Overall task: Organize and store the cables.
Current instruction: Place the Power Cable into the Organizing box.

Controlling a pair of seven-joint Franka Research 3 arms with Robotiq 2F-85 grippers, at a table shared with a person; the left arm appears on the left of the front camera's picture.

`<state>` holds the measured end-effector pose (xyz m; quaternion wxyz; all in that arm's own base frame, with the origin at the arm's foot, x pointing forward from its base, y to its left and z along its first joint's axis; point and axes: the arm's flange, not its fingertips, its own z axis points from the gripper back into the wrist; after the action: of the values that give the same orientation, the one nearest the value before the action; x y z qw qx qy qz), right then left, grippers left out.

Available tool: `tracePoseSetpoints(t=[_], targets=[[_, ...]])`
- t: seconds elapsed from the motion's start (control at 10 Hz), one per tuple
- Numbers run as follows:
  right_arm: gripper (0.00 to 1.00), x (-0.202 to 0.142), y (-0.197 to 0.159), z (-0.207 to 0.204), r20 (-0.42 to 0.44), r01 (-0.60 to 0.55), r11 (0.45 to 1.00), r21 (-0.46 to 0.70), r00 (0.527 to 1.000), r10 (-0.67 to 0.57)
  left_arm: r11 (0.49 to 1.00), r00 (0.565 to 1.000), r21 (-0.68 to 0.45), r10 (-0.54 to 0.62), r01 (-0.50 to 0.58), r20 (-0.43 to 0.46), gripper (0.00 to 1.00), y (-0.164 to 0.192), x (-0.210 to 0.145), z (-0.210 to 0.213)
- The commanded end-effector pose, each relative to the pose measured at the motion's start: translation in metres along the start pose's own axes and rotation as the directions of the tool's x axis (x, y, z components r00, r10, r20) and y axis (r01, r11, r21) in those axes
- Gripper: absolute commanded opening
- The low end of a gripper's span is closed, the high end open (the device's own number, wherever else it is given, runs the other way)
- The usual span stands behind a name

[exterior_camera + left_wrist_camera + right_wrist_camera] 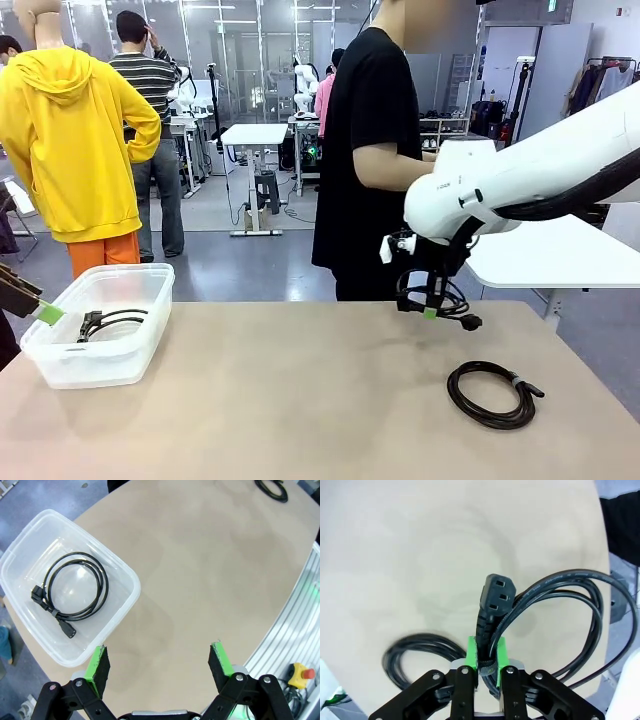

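Right fingers [472, 652] clamped on one coiled cable [496, 597], held over the worktop [300, 400] at its far right. Second coil [455, 392] lay on the worktop nearby. Third coil [54, 613] sat inside the clear bin [131, 577]. Left fingers [98, 664] spread wide beside it.

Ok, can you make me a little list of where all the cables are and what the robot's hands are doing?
bin cable: coiled, lying inside the clear bin
held cable: pinched in the right gripper, loops hanging over the table
table cable: coiled, lying loose on the robot's right side
left gripper: open, empty, beside the bin
right gripper: shut on the held cable
person: standing at the far edge
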<state>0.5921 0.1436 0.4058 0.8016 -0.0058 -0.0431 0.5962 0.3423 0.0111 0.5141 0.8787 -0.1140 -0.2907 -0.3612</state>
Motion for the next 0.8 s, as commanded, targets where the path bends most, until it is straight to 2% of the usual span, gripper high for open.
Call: tracePoseSetpoints(t=[0.0, 0.1, 0.2, 0.7], targets=[[0.0, 0.025, 0.038, -0.003, -0.017, 0.034, 0.999, -0.009, 0.999, -0.034, 1.0, 1.0, 0.008, 0.004, -0.004, -0.006, 1.0, 0.0, 0.0, 0.0], [0.0, 0.046, 0.062, -0.007, -0.033, 0.065, 0.998, -0.009, 0.997, -0.065, 1.0, 1.0, 0.008, 0.004, -0.004, -0.006, 1.0, 0.0, 0.0, 0.0], [0.0, 0.066, 0.083, -0.013, -0.027, 0.048, 0.999, -0.009, 0.998, -0.049, 1.0, 1.0, 0.008, 0.004, -0.004, -0.006, 1.0, 0.0, 0.0, 0.0], [0.0, 0.126, 0.154, -0.051, -0.01, -0.092, 0.996, 0.018, 0.996, 0.092, 1.0, 1.0, 0.008, 0.004, -0.004, -0.006, 1.0, 0.0, 0.0, 0.0]])
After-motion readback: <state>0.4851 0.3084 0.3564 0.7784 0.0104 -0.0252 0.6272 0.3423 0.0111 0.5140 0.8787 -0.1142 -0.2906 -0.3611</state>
